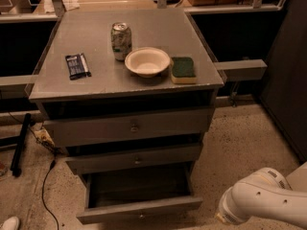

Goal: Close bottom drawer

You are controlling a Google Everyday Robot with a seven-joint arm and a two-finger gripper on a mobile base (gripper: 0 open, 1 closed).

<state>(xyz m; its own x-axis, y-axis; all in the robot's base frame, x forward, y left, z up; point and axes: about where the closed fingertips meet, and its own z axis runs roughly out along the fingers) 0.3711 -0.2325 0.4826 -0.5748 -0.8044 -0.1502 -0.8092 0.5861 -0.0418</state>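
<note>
One step remains, and by this view it is the whole task: the bottom drawer (139, 209) stands pulled out at the foot of the cabinet. Its dark inner box is exposed and its front sits well forward of the middle drawer (136, 158). No contact is made yet.

The white arm (261, 200), with a smooth rounded casing, sits at lower right, apart from the drawer. The end effector lies near the lower edge, and its opening cannot be told.

The drawer front is flat matte grey. The counter (96, 83) is a dull grey slab.
</note>
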